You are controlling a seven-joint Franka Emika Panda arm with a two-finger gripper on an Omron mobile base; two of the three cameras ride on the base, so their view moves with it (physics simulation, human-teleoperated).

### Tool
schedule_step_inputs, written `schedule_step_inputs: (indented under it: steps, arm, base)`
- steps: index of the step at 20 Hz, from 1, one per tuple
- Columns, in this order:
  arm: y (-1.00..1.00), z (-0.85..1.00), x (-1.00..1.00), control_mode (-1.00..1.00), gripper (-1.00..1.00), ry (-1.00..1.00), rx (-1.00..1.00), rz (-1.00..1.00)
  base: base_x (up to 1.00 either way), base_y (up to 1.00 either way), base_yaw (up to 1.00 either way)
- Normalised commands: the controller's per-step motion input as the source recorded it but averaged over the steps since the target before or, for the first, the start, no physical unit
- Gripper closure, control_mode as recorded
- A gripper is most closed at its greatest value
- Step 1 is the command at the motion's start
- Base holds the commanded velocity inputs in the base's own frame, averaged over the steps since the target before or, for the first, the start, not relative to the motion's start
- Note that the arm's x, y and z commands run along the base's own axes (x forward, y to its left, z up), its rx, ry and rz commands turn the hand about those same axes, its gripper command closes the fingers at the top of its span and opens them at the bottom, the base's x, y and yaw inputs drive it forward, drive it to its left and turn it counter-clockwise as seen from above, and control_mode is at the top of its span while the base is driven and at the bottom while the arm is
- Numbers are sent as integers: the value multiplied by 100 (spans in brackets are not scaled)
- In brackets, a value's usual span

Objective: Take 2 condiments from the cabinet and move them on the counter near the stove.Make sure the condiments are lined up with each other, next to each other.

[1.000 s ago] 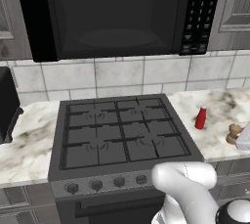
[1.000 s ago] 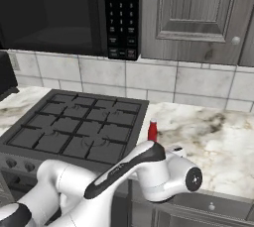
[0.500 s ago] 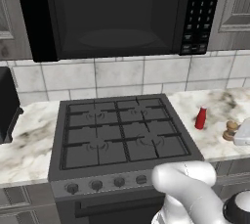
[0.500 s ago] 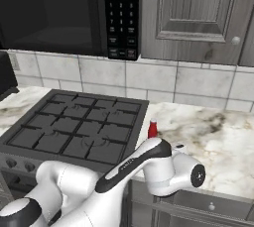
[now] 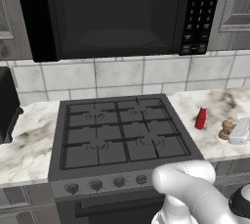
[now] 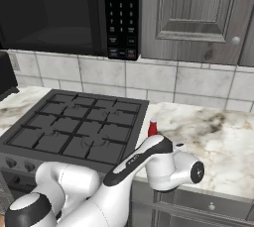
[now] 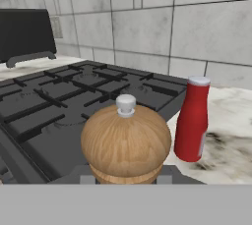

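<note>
The red squeeze bottle (image 5: pixel 200 119) stands upright on the marble counter (image 5: pixel 217 101), just right of the stove (image 5: pixel 122 130). The brown wooden shaker (image 5: pixel 225 130) is a little to the bottle's right and nearer the front edge. My gripper (image 5: pixel 230 134) reaches in from the right, shut on the shaker. In the hand view the shaker (image 7: pixel 126 143) sits close up between my gripper's (image 7: pixel 126 180) fingers, with the bottle (image 7: pixel 193 121) just beyond on the right. In the right base view, only the bottle's top (image 6: pixel 153 127) shows above my arm. The cabinet is in view.
A black microwave (image 5: pixel 112 12) hangs over the stove, with a grey door cabinet (image 6: pixel 198 13) to its right. A black appliance (image 5: pixel 7 103) stands on the counter left of the stove. A tiled wall (image 5: pixel 122 74) closes the back. Marble counter (image 6: pixel 218 132) runs on to the right.
The shaker, held in my gripper, has shifted slightly left toward the red bottle. My arm's elbow has swung a little with it. The bottle has stayed put.
</note>
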Motion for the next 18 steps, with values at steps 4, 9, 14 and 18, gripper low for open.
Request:
schedule_step_inputs:
  steps: [4, 9, 14, 18]
  arm:
    - [0, -10, 25, -100, 100, -1, 3, 0]
    - [0, -10, 23, -100, 100, 0, 2, 0]
    - [0, -8, 14, -100, 100, 0, 0, 0]
    - [0, -2, 2, -100, 100, 0, 0, 0]
  base:
    - [0, 0, 0]
    - [0, 0, 0]
    - [0, 0, 0]
    - [0, 0, 0]
